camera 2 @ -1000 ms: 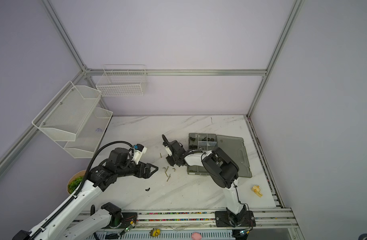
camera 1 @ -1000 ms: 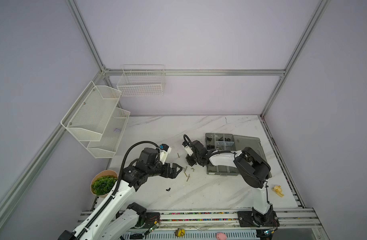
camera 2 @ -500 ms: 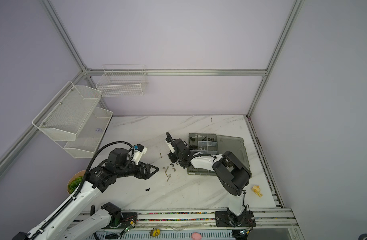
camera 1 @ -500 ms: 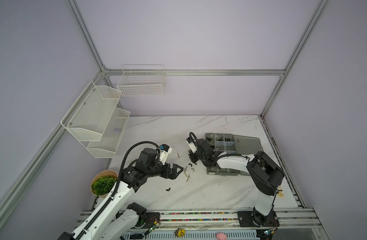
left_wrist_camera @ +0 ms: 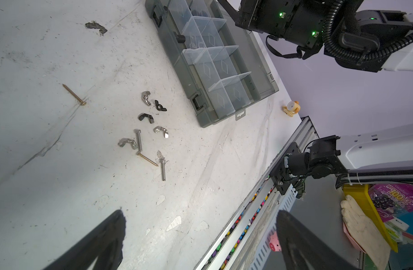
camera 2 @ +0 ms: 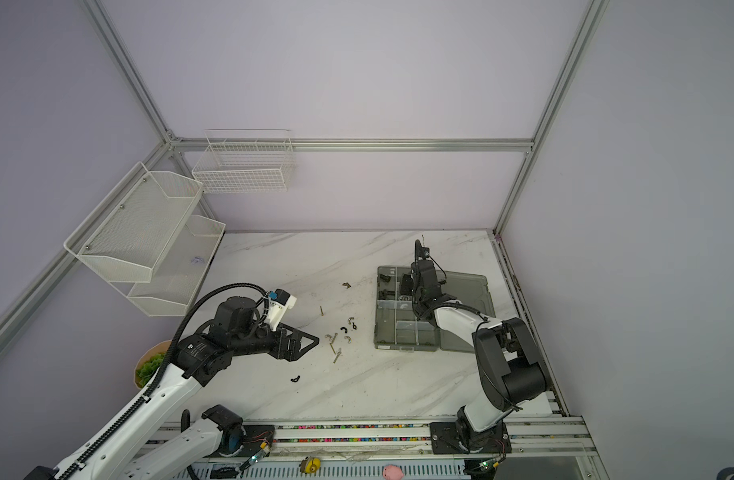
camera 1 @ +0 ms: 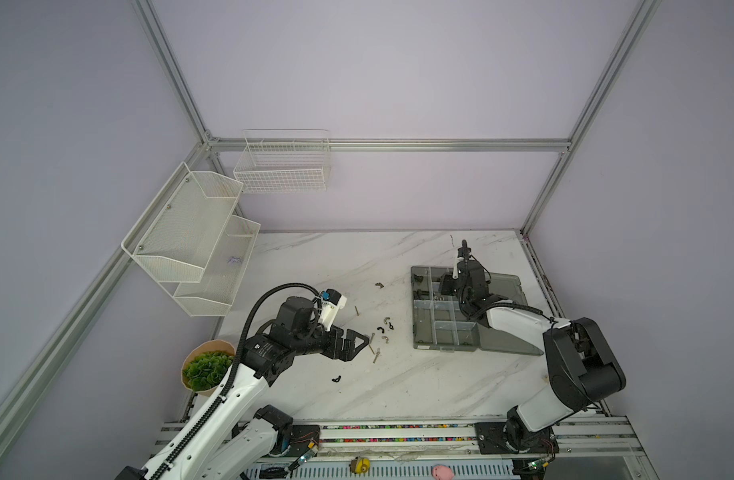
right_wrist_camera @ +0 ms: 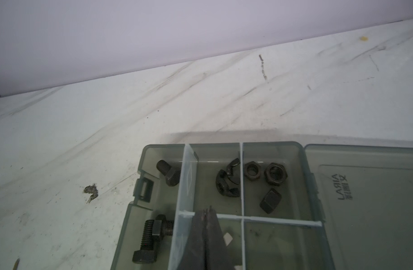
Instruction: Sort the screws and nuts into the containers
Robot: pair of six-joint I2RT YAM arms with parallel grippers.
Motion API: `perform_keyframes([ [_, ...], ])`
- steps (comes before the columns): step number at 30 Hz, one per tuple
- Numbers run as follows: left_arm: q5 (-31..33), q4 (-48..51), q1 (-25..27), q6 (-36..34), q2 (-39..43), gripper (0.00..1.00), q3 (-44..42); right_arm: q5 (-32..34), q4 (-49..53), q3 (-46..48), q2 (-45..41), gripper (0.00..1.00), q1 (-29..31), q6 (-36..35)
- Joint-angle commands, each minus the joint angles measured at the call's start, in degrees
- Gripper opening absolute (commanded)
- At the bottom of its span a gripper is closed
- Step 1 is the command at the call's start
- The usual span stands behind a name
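The containers are compartments of a smoky-grey organizer box [camera 1: 444,332] [camera 2: 407,332] lying open at the right. My right gripper [right_wrist_camera: 206,210] [camera 1: 446,286] hangs shut over a divider near the box's far end; nothing shows between its tips. Ahead of it lie black wing nuts [right_wrist_camera: 227,180], black hex nuts [right_wrist_camera: 275,174] and black hex bolts [right_wrist_camera: 147,240] in separate compartments. Loose silver wing nuts [left_wrist_camera: 161,131], black wing nuts [left_wrist_camera: 146,117], silver screws [left_wrist_camera: 163,169] and brass screws [left_wrist_camera: 74,94] lie on the table left of the box. My left gripper [left_wrist_camera: 201,224] [camera 1: 357,340] hovers open beside them.
One black wing nut [camera 1: 336,378] lies alone nearer the front, and a dark patch marks the table top farther back. A bowl of greenery [camera 1: 207,368] stands at the front left. White mesh shelves [camera 1: 190,232] and a wire basket [camera 1: 282,166] hang on the walls. A yellow toy [left_wrist_camera: 291,108] sits by the front rail.
My right gripper has swung from the loose pile on the table across to the far end of the organizer box, staying shut. The left arm has not moved.
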State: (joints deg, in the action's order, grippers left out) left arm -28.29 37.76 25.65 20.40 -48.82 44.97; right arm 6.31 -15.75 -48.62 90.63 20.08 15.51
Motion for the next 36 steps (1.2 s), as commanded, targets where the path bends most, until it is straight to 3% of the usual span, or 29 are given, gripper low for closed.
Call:
perform_keyframes([
  [1, -1.7, -2.2, 0.3, -0.1, -0.4, 1.0, -1.6, 3.4, 1.0, 0.8, -0.6, 0.0, -0.6, 3.2],
  [9, -1.2, -2.2, 0.3, -0.2, 1.1, 1.0, -1.6, 6.3, 1.8, 2.1, -2.9, 0.0, -2.2, 1.8],
  [16, 0.8, -1.5, 0.3, -0.1, 2.5, 1.0, -1.7, 2.1, 12.4, -1.7, -2.9, 0.0, -4.1, 1.6],
  [24, 1.4, -0.9, 0.3, -0.2, 5.1, 1.0, -1.4, -6.8, 13.9, -2.6, 2.7, 0.0, -5.6, 1.8],
  [31, 0.8, -0.9, 0.3, -0.1, 7.1, 1.0, -1.5, -5.0, 15.0, -4.5, 5.5, 0.0, -5.7, 2.4],
  [33, 0.7, -1.0, 0.3, -0.2, 7.9, 1.0, -1.5, -3.2, 15.9, -4.5, 4.1, 0.16, -5.7, 2.4],
  [36, 1.0, -1.0, 0.3, 0.0, 9.2, 1.0, -1.6, -1.1, 18.0, -5.2, 1.5, 0.21, -5.7, 2.1],
])
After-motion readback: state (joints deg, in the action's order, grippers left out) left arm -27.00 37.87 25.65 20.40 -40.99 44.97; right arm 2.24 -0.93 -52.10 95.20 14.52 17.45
